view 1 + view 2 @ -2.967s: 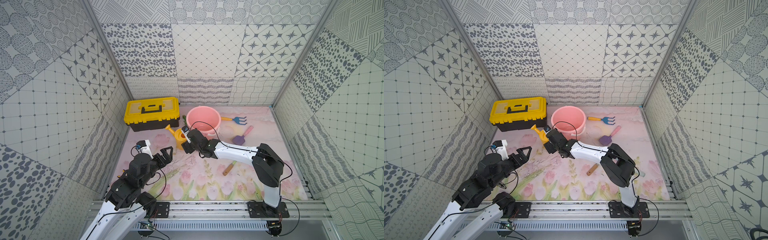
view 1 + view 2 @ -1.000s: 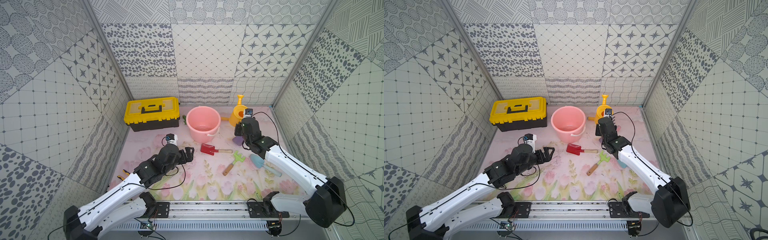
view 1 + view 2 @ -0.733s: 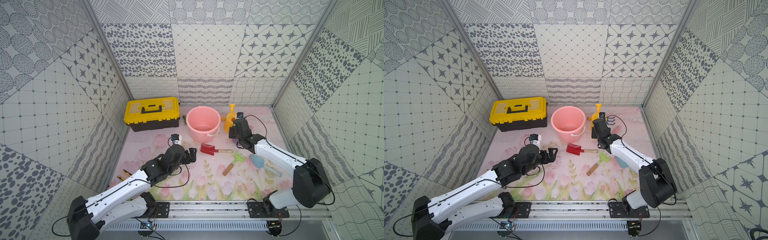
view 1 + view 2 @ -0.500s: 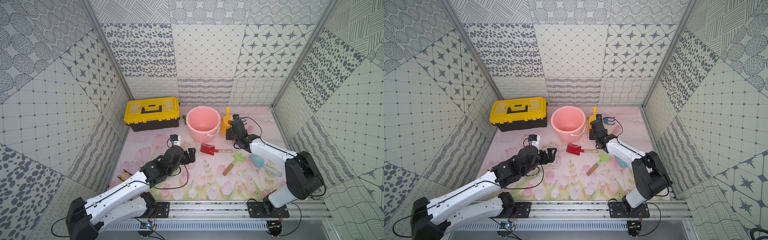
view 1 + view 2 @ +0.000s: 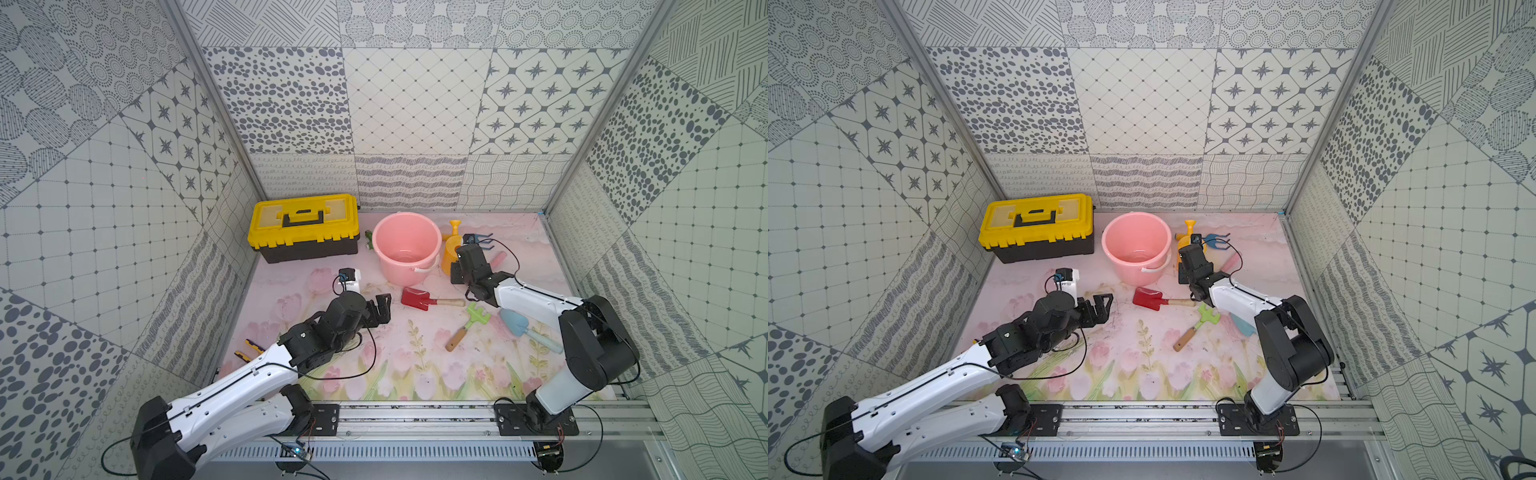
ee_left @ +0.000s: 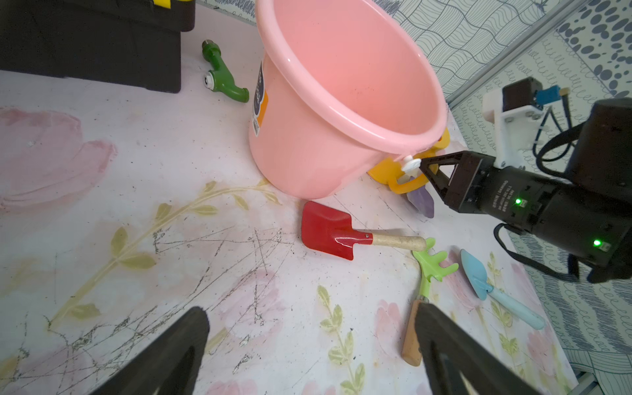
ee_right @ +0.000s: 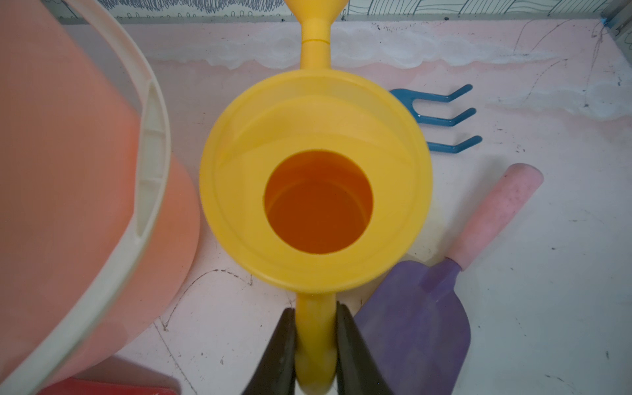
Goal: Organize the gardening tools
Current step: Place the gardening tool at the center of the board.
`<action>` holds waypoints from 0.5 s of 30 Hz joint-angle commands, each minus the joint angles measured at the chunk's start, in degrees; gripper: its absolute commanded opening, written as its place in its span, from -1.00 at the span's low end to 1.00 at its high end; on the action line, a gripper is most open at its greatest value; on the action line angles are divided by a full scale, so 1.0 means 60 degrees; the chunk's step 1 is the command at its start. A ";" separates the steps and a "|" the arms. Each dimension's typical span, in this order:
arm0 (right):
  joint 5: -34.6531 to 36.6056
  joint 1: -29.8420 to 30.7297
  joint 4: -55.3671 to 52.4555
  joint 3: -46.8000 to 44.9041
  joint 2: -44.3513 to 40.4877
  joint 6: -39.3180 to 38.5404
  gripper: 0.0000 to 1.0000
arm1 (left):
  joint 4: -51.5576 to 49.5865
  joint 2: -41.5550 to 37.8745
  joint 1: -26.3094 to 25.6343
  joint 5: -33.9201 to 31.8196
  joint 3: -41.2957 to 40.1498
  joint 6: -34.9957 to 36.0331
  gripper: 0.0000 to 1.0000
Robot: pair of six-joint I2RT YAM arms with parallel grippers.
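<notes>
Right wrist | right claw (image 7: 315, 309) clamped on watering can (image 7: 314, 113) handle | left claw (image 6: 309, 309) apart | bucket (image 6: 307, 154) sticker (image 6: 257, 102) (unreadable)

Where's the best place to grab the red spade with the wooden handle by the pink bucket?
Take the red spade by its wooden handle, mid-length, straight down with jaws across it: it lies flat, and the blade looks too wide.

mostly hidden behind the right arm (image 5: 528, 297) in both top views: purple scoop (image 5: 497, 258), only its pink handle showing. blue fork (image 7: 441, 118) handle covered by yellow watering can (image 7: 314, 171). red spade (image 7: 102, 389) cut off by the right wrist picture's edge.
</notes>
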 commanded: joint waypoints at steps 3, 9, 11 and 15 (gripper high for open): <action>0.0038 0.0032 0.0298 -0.0089 -0.0207 -0.0049 -0.04 | 0.0399 -0.0046 -0.0009 -0.0204 -0.0011 0.0249 0.99; 0.0482 0.0018 -0.0049 -0.0440 -0.1620 0.0453 0.61 | 0.0509 -0.0071 -0.0025 0.0098 -0.0011 0.0324 0.99; 0.1007 -0.0059 -0.0294 -0.0455 -0.1970 0.0701 0.72 | 0.0525 -0.0075 -0.0031 0.0173 -0.0007 0.0310 0.99; 0.1257 -0.0829 -0.1021 -0.0298 -0.2010 0.1471 0.74 | 0.0524 -0.0081 -0.0058 0.0255 0.0019 0.0300 0.99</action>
